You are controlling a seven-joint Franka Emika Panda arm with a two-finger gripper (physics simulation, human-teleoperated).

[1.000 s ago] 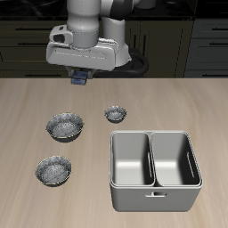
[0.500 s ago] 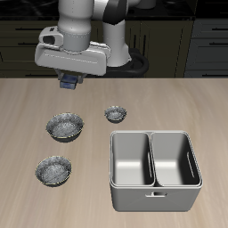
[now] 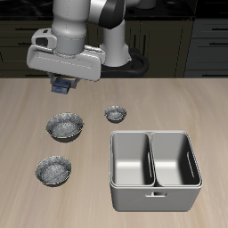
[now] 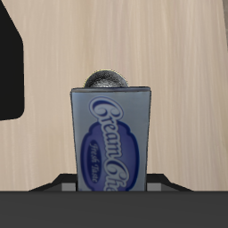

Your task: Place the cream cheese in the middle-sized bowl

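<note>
Grips the cream cheese (image 3: 64, 86) between the two jaws of the gripper (image 3: 64, 90), closed tight on the sides of the box. Hangs in the air over the back part of the table (image 3: 178, 98), well above the wood. In the wrist view, shows the box (image 4: 110, 142) upright in the jaws, pale grey-blue, with the dark blue label and the curly words "Cream Cheese" facing the camera.

Below the jaws and a little toward the table's front edge, a round speckled metal bowl (image 3: 65, 127), apart from the box and not touched by it. Seems to be the largest bowl, though hard to judge against the other speckled bowl (image 3: 53, 169), which looks nearly the same width and sits still farther from the jaws, closer to the front edge. Both standing upright with nothing inside.

To one side of the jaws, lower and near the first bowl, a tiny speckled bowl (image 3: 115, 113). Much farther from the jaws, toward the front edge on that same side, a grey metal container (image 3: 154, 169) with two deep compartments side by side.

Behind the gripper, the white arm (image 3: 85, 22) rising in front of dark cabinets (image 3: 205, 44).
</note>
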